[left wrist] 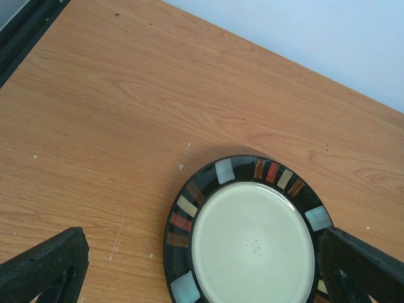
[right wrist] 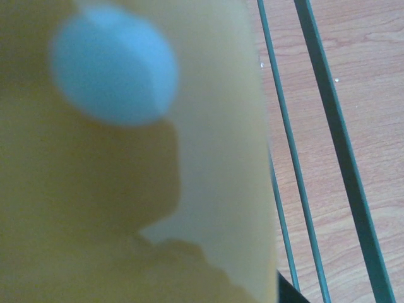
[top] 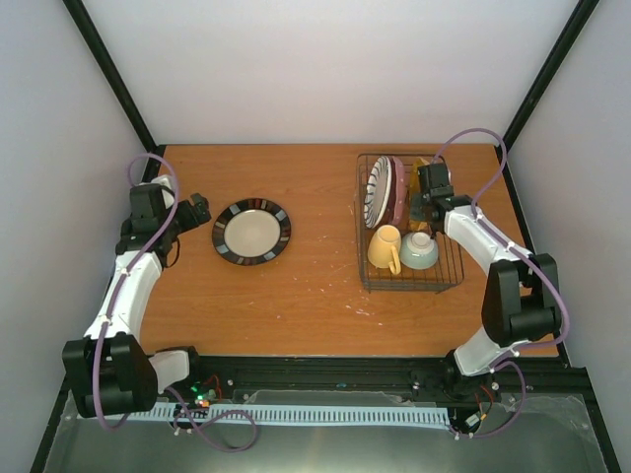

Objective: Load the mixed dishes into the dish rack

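Note:
The dark brown-black plate, cream in the middle, lies flat on the table left of centre. My left gripper hovers just left of it, open and empty. In the left wrist view the plate lies between and ahead of the spread fingers. The dish rack at right holds the striped plate and pink plate upright, plus the yellow mug and mint bowl. My right gripper is at the rack's back, shut on the orange dotted plate, which fills the right wrist view.
Rack wires run just right of the orange plate. Black frame posts and white walls close in the table on three sides. A black rail runs along the near edge by the arm bases.

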Controlling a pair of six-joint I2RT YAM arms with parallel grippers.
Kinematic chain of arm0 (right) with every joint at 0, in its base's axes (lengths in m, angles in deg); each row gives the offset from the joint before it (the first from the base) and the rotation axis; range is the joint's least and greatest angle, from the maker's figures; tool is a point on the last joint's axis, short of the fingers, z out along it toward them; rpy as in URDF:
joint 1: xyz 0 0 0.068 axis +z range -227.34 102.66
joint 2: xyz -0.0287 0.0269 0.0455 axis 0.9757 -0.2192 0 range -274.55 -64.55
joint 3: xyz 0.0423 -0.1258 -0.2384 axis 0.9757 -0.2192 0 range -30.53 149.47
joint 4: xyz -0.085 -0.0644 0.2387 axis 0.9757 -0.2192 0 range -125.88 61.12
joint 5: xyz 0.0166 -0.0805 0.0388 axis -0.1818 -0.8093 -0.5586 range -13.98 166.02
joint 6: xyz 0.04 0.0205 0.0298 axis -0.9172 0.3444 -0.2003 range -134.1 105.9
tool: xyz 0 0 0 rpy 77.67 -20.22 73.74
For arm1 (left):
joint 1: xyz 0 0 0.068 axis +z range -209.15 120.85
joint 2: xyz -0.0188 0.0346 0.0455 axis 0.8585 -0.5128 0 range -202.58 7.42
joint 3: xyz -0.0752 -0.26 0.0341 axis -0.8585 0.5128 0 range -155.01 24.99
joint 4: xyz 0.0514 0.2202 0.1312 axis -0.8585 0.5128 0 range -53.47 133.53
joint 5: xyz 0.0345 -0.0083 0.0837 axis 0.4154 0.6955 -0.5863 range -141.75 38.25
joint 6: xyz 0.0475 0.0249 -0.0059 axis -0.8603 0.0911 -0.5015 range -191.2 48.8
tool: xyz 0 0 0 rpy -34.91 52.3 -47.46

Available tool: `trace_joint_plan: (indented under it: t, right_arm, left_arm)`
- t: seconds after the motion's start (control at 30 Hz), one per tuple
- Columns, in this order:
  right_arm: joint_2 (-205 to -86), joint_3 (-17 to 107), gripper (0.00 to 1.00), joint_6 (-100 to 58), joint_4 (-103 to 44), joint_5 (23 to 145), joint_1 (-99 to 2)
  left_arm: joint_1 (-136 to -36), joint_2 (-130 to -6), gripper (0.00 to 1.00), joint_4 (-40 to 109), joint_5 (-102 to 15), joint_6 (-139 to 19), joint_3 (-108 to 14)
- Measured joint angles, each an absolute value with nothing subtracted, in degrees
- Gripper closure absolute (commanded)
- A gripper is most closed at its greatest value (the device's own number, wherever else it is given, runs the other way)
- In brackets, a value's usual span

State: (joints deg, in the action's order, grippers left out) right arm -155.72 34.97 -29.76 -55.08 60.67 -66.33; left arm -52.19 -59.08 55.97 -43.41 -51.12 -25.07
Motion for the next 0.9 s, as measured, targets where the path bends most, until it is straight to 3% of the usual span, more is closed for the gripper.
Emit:
trace_joint_plan:
  t: [0.23, 0.63, 0.9]
  right_arm:
    - [-156.62, 34.90, 0.59, -30.03, -52.61, 60.73, -66.35]
    - [-154.94, 34.79, 0.41, -30.72, -50.11, 61.59, -66.38]
    - [-141.36, 34.77, 0.32, -31.47, -50.51, 62.35, -66.40]
  left_arm:
    - [-52.19, -60.48, 0.00, 55.65, -42.97, -51.10, -25.03]
    - [-52.19, -60.50, 0.00, 55.56, -42.32, -51.01, -24.92]
    - [-52.17, -65.53, 0.00, 55.06, -38.25, -48.48, -23.85]
